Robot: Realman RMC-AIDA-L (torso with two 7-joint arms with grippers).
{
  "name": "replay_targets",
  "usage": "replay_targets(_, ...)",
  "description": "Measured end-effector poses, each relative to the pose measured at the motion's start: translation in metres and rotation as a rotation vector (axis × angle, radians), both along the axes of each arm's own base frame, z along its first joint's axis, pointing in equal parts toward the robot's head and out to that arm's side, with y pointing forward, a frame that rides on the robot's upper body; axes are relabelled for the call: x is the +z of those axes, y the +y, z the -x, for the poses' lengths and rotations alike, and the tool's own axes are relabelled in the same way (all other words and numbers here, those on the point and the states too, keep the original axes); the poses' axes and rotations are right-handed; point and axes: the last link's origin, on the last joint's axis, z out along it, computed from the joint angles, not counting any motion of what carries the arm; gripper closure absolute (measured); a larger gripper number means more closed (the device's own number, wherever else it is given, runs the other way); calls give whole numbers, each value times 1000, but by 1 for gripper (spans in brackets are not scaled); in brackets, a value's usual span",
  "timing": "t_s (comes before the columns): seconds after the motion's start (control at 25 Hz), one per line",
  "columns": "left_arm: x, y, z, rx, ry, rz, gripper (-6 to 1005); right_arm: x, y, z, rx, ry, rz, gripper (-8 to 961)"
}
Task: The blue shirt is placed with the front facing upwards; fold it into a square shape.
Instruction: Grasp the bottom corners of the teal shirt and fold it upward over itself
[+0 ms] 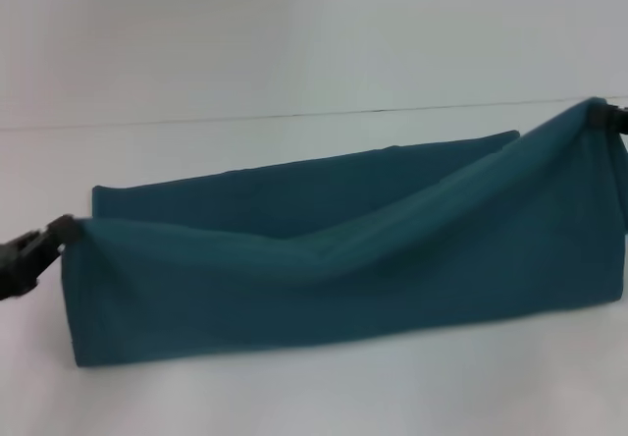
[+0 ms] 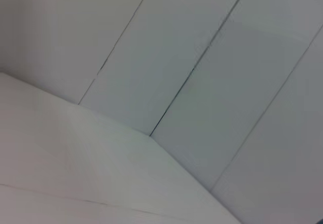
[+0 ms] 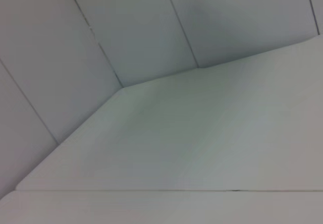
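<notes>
White table (image 1: 294, 387) with a smooth, plain top, meeting a pale paneled wall (image 1: 294, 33) along its far edge. The blue shirt (image 1: 324, 259) lies on it as a long band across the middle; its far layer rests flat on the surface, while the near layer is raised at both ends and sags toward the tabletop between them.

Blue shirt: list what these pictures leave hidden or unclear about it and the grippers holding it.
- Blue shirt: its chest lettering and neck are out of sight in the head view, hidden by its own folds.
- Left gripper: mostly cut off by the head view's edge.
- Right gripper: likewise cut off.
- Both wrist views show only the white table and wall panels.
</notes>
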Motion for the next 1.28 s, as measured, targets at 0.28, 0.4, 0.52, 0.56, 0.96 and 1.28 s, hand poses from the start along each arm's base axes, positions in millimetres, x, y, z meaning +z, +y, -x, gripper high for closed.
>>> replay_targets(0.28,-8,34,-7,46,53,-19,973,-7,20,-2,-50,-25,-45,922)
replay_targets(0.4,-9,44,-6,77,82,-38,973,-8,27,-3,-71,-33,-66,922)
replay_targets(0.52,-8,50,-7,88,92,-52,973,-13,35,-5,-88,-40,-67,922)
replay_targets(0.56,-7,52,-7,90,96,-56,973,-16,38,-5,-93,-43,-64,922)
replay_targets(0.96,-14,68,-2,168,127,-82,974,-37,57,5,-103,-86,-54,922)
replay_targets(1.28,-26,84,-4,219,163,-79,974,-47,74,13,-123,-115,-76,923)
